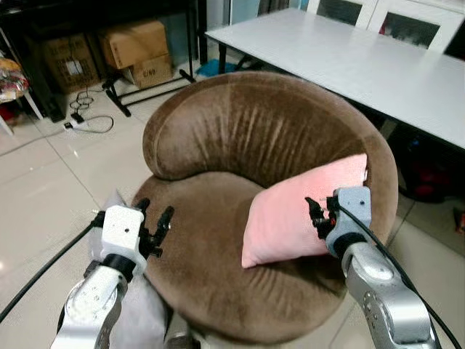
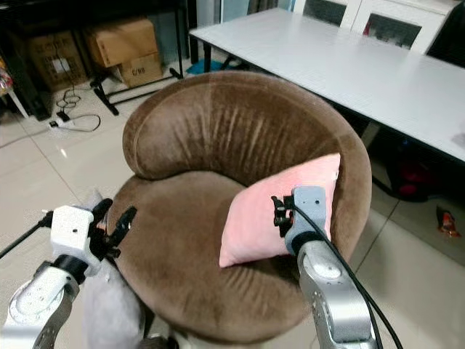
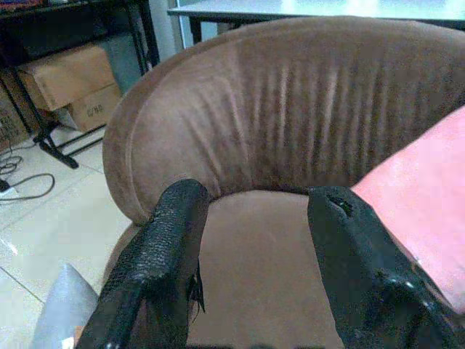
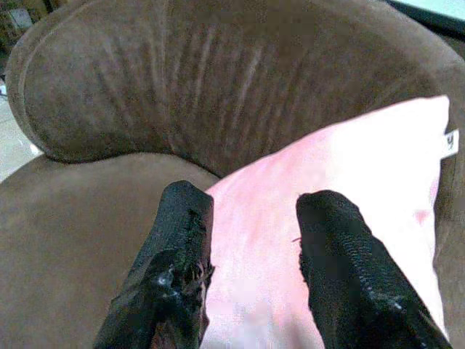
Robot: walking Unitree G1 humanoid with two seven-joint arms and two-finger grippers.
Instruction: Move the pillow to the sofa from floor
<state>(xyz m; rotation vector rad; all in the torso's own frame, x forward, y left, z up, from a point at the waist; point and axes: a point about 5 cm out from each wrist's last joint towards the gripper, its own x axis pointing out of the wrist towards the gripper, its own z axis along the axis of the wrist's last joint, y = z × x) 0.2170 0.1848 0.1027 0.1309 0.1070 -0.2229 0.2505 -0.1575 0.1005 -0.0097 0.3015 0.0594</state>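
Observation:
A pink pillow (image 1: 298,214) leans on the right side of a round brown velvet sofa chair (image 1: 240,131), propped against its backrest. My right gripper (image 1: 317,214) hovers just in front of the pillow, open, with nothing between its fingers (image 4: 178,254). My left gripper (image 1: 154,222) is open at the seat's left front edge, empty, pointing at the backrest (image 3: 290,123). A pink corner of the pillow (image 3: 421,196) is seen past the left fingers (image 3: 163,262).
A white table (image 1: 349,58) stands behind and right of the chair. Cardboard boxes (image 1: 134,47) and a black rack sit at the back left, with a power strip and cable (image 1: 83,123) on the tile floor. Grey fabric (image 1: 145,305) lies near my left arm.

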